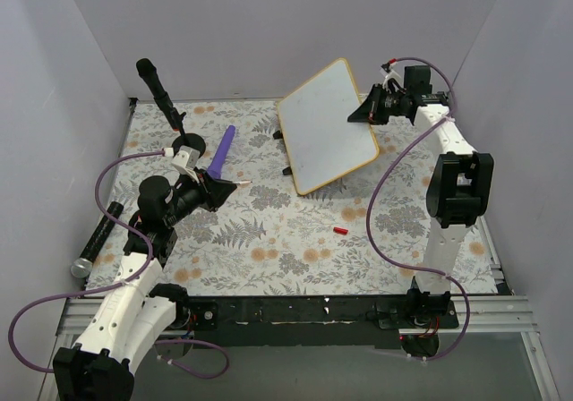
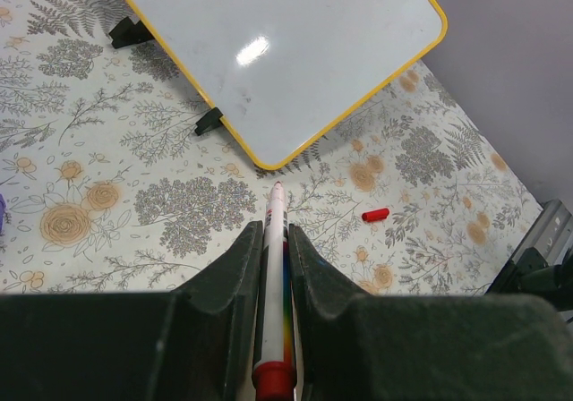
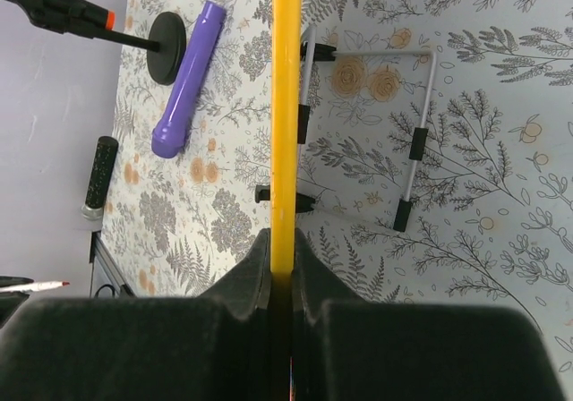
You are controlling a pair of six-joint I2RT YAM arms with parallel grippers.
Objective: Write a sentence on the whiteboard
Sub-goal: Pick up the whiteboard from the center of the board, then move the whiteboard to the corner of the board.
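The whiteboard [image 1: 327, 123] with its yellow rim stands tilted at the back right of the table. Its face is blank in the left wrist view [image 2: 277, 43]; no red lettering shows. My right gripper [image 1: 363, 113] is shut on the board's right edge, and the yellow rim [image 3: 286, 106] runs straight out from between its jaws [image 3: 283, 244]. My left gripper [image 1: 231, 187] is shut on a white marker [image 2: 275, 276]. The marker's bare tip points toward the board's near corner, a short way from it.
A red marker cap [image 1: 340, 230] lies on the floral cloth right of centre. A purple cylinder [image 1: 222, 150] and a black microphone on a round stand [image 1: 159, 92] are at the back left. A black cylinder [image 1: 97, 238] lies at the left edge. The board's wire stand [image 3: 412, 132] shows behind it.
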